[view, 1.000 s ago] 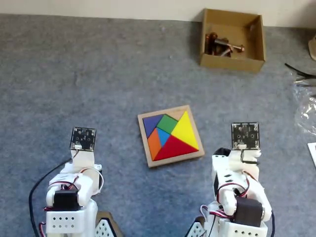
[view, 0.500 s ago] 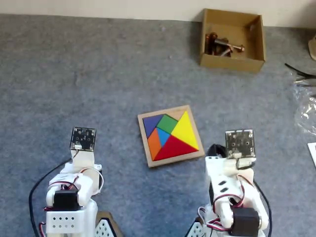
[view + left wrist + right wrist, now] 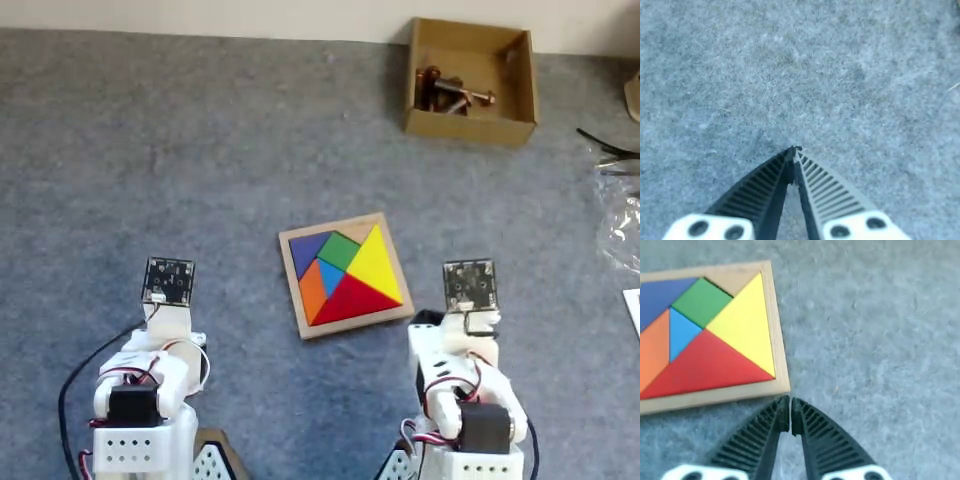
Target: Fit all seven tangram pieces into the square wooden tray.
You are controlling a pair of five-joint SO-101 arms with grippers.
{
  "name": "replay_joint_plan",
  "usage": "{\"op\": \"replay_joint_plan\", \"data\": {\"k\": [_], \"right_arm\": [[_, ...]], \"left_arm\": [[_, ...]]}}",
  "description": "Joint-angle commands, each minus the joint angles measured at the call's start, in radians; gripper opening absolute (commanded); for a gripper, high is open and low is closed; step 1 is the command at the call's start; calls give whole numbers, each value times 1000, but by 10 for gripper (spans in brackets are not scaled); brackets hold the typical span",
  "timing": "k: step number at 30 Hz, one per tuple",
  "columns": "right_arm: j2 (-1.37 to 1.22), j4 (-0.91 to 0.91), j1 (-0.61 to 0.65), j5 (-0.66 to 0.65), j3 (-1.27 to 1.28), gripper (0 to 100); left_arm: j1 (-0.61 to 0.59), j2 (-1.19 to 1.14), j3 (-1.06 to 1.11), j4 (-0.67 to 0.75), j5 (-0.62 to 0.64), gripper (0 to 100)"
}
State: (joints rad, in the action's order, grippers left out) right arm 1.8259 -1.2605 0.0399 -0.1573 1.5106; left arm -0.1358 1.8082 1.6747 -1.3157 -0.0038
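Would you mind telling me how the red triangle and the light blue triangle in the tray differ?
The red triangle is far larger than the light blue triangle. Red runs along one side of the tray, against its rim; light blue sits in the middle, off the rim. Both lie flat, fitted in.

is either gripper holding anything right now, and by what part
Nothing is held. The left gripper is shut over bare carpet; the right gripper is shut and empty just off a corner of the wooden tray, touching nothing.

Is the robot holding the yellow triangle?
No, the yellow triangle lies flat in the square wooden tray, apart from the right gripper.
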Motion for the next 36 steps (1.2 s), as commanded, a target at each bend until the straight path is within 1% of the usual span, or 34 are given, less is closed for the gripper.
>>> {"op": "replay_joint_plan", "data": {"k": [1,6,22,24,28,33,36], "right_arm": [[15,33,8,9,21,5],[15,33,7,9,117,5],[15,35,13,2,205,9],[15,35,30,2,214,9],[15,82,102,6,288,9],[15,67,99,3,309,9],[15,18,99,3,309,9]], "left_arm": [[-5,13,22,-8,11,7],[-5,13,22,-8,11,7],[-5,13,22,-8,11,7],[-5,13,22,-8,11,7],[-5,13,22,-8,11,7],[-5,13,22,-8,11,7],[-7,13,22,-8,11,7]]}}
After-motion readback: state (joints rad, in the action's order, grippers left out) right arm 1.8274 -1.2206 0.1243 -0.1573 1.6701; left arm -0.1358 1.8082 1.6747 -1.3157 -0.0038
